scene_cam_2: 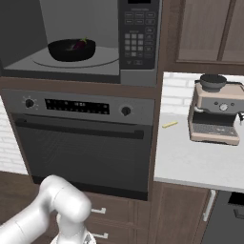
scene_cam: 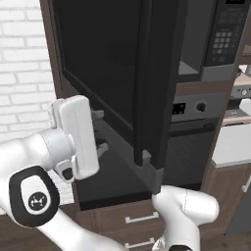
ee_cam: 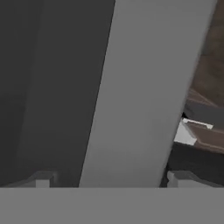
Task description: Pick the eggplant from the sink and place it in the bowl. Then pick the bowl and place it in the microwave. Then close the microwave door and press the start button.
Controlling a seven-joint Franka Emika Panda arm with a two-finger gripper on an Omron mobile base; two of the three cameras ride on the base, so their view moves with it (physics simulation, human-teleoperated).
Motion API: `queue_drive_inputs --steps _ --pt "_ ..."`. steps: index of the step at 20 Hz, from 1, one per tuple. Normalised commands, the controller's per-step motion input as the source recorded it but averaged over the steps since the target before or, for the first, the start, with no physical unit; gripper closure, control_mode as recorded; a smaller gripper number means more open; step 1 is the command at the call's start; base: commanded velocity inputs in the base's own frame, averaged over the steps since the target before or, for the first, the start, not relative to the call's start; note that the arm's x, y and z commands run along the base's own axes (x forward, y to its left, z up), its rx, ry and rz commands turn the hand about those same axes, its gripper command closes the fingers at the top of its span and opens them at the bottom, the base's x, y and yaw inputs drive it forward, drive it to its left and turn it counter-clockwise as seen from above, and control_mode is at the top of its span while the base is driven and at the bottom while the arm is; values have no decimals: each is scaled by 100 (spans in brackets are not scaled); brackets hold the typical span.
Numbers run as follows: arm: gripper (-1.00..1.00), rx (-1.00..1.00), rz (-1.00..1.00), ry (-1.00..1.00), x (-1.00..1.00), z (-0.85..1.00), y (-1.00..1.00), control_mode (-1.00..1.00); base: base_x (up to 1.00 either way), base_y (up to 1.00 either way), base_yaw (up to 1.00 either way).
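The microwave (scene_cam_2: 62,71) stands open. Inside it, on the turntable, rests the black bowl (scene_cam_2: 71,50) with the purple eggplant (scene_cam_2: 80,45) lying in it. The button keypad (scene_cam_2: 138,38) sits on the microwave's right side, and appears again as the keypad (scene_cam: 225,39) in the left base view. The microwave door (scene_cam: 108,73) is swung far out to the left, with its dark glass toward me. My gripper (scene_cam: 101,131) is open against the lower part of the door's outer face. In the hand view the door's grey frame (ee_cam: 140,87) runs up between the spread fingertips (ee_cam: 41,179) of the gripper (ee_cam: 111,179), which holds nothing.
A wall oven (scene_cam_2: 81,143) with knobs sits directly below the microwave, with drawers under it. A white counter (scene_cam_2: 190,157) to the right carries a coffee machine (scene_cam_2: 217,112) and a small yellow item (scene_cam_2: 169,125). A white brick wall (scene_cam: 22,59) is on the left.
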Motion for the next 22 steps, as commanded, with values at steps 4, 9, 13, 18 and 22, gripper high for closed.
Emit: queue_drive_inputs --steps 4,9,13,18,22 --pt "-100 24 8 -4 -18 11 -100 -100 0 0 0" --pt "-100 18 10 -1 -4 18 -96 -100 0 0 0" --pt "-100 3 12 0 0 25 -73 -100 0 0 0" --pt "-100 7 19 -1 13 13 -60 -100 0 0 0" --pt "-100 7 26 -1 40 10 -34 -100 0 0 0"
